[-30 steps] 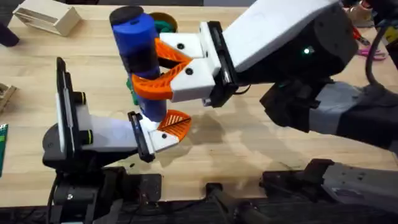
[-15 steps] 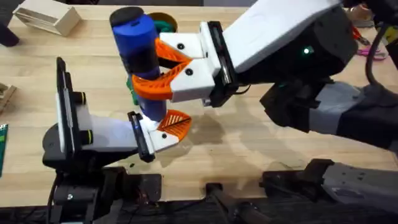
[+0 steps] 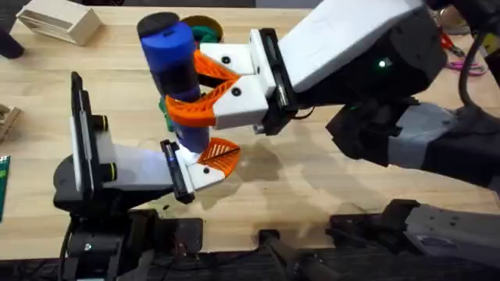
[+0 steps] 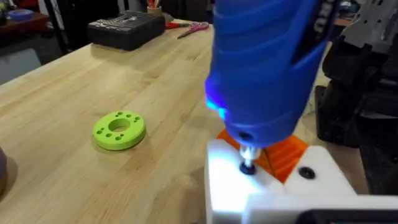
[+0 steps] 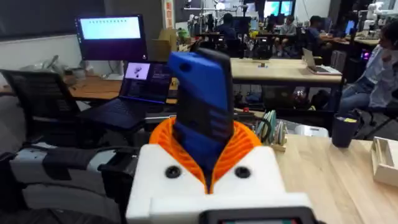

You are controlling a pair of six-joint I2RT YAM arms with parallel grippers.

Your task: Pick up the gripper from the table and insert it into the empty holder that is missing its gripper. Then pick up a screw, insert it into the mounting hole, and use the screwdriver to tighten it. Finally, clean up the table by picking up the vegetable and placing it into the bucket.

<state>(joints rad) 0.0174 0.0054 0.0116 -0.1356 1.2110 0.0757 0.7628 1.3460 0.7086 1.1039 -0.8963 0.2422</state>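
My right gripper (image 3: 184, 86) reaches in from the right and is shut on the blue screwdriver (image 3: 173, 66), holding it upright between orange ribbed pads (image 5: 245, 146). In the left wrist view the screwdriver's metal tip (image 4: 247, 163) sits on a dark screw in the white holder (image 4: 227, 186), and a blue light glows on its body (image 4: 261, 68). The orange gripper (image 3: 221, 154) sits in the holder, just behind the tip. My left gripper (image 3: 212, 165) lies low under the screwdriver, its fingers together. The bucket (image 3: 195, 22) is partly hidden behind the screwdriver. A dark green shape (image 3: 208, 33) shows at its rim; whether it is the vegetable I cannot tell.
A bright green ring (image 4: 118, 129) lies flat on the table ahead of the left gripper. A pale rectangular box (image 3: 61, 20) stands at the back left. Pink scissors (image 3: 462, 56) and a black case (image 4: 127, 28) lie at the far right.
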